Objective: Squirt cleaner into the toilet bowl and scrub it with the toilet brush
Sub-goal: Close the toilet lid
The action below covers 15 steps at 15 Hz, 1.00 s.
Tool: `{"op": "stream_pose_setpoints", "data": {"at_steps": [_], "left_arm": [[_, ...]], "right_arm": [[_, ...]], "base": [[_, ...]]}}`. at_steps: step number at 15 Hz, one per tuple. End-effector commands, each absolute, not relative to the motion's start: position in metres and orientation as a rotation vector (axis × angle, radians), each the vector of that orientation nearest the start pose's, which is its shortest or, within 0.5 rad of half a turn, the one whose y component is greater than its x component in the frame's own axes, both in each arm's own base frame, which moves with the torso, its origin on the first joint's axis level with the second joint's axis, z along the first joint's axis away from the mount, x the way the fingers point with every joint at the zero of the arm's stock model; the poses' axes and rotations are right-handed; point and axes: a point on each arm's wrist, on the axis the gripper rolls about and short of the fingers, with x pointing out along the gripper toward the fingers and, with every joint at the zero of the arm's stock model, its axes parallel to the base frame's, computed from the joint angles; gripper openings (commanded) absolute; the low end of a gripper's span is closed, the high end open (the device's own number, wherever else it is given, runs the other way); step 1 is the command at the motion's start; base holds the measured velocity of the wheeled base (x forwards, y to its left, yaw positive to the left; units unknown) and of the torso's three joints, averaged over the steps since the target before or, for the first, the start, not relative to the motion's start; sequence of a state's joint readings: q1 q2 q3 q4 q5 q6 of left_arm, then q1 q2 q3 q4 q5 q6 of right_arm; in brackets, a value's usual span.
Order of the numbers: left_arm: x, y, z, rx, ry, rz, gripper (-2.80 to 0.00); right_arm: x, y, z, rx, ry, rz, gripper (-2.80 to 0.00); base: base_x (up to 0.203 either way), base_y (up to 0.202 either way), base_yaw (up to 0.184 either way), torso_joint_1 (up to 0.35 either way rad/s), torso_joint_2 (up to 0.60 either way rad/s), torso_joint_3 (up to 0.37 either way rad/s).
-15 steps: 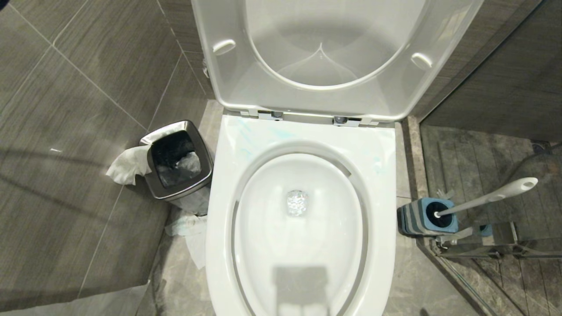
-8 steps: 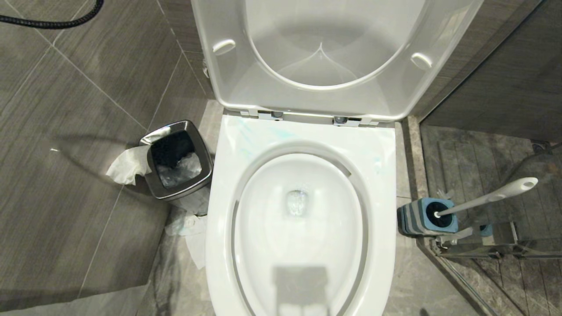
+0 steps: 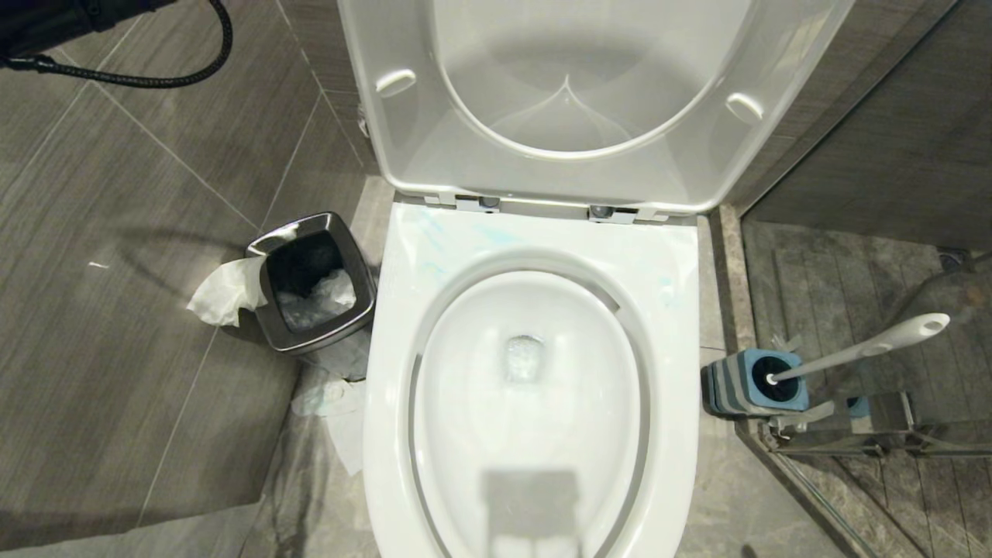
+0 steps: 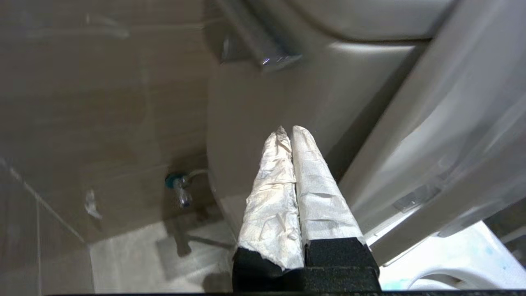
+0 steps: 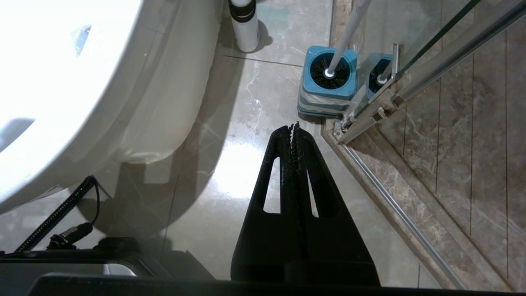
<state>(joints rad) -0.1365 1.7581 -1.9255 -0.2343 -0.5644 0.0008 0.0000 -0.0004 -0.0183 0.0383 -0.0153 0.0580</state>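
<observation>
While the toilet bowl (image 3: 527, 403) sits as it did a second ago — glossy white ceramic, wide flat rim, seat and lid hinged up — the water at its drain has gone from glittering to a dull, settled patch. What is new is the left arm: its dark bulk and ribbed black cable (image 3: 155, 74) have come into the head view's upper left corner, in front of the grey wall tiles. My reading is that this arm is drawing back near the job's end. Thin teal streaks of cleaner (image 3: 434, 240) mark the rim near the hinges. Slim, white and round-ended, the toilet brush (image 3: 860, 349) stands untouched in its squat blue-topped holder (image 3: 732, 387) right of the bowl. Left pincer (image 4: 287, 133), cloth-wrapped, is clenched on nothing; right pincer (image 5: 295, 127) — bare black, toothed — likewise, hanging just short of the holder
</observation>
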Motion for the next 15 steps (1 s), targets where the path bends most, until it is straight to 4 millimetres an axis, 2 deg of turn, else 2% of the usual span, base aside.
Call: {"op": "stream_pose_setpoints", "data": {"at_steps": [1, 2, 6, 9, 15], "left_arm": [[0.316, -0.05, 0.427, 0.012, -0.348, -0.668, -2.8], [0.324, -0.049, 0.422, 0.0, -0.333, -0.648, -2.8], [0.334, -0.045, 0.419, 0.001, -0.362, -0.653, -2.8], [0.333, -0.036, 0.42, 0.012, -0.367, -0.655, -2.8], [0.336, -0.038, 0.419, 0.011, -0.365, -0.681, -2.8]], "right_arm": [[-0.024, 0.0, 0.077, 0.058, 0.019, -0.016, -2.8], [-0.024, 0.0, 0.077, 0.058, 0.019, -0.016, -2.8], [-0.024, 0.0, 0.077, 0.058, 0.019, -0.016, -2.8], [-0.024, 0.0, 0.077, 0.058, 0.019, -0.016, -2.8], [-0.024, 0.0, 0.077, 0.058, 0.019, -0.016, -2.8]], "base": [[0.0, 0.0, 0.0, 0.0, 0.0, 0.0], [0.0, 0.0, 0.0, 0.0, 0.0, 0.0], [0.0, 0.0, 0.0, 0.0, 0.0, 0.0], [0.0, 0.0, 0.0, 0.0, 0.0, 0.0], [0.0, 0.0, 0.0, 0.0, 0.0, 0.0]]}}
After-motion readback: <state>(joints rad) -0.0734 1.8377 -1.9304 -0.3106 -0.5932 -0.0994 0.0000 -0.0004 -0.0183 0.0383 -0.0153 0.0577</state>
